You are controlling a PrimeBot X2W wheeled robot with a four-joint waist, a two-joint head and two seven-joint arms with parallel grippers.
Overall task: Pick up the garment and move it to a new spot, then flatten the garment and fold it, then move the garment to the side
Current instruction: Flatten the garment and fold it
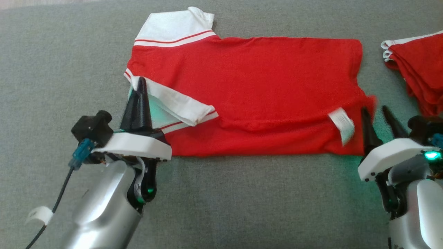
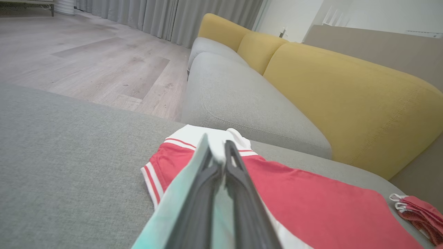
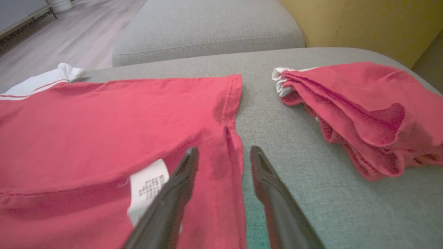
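Note:
The garment (image 1: 259, 86), a red T-shirt with white red-striped sleeves, lies spread on the grey cushion surface (image 1: 242, 200), its near edge folded over. My left gripper (image 1: 141, 81) is shut on the near white sleeve (image 1: 180, 105), holding that fabric slightly raised; in the left wrist view the closed gripper (image 2: 216, 143) has pale cloth along its left side. My right gripper (image 1: 375, 110) stands open at the shirt's right hem. In the right wrist view the hem corner (image 3: 228, 138) lies between the parted fingers of the gripper (image 3: 224, 151). A white care label (image 3: 145, 186) lies beside the left finger.
A second folded red garment (image 1: 418, 69) lies at the right edge of the surface, close to my right gripper. A sofa with yellow back cushions (image 2: 346, 97) and a grey seat (image 2: 242, 97) stands beyond the surface. Wooden floor (image 2: 86, 52) lies past the far edge.

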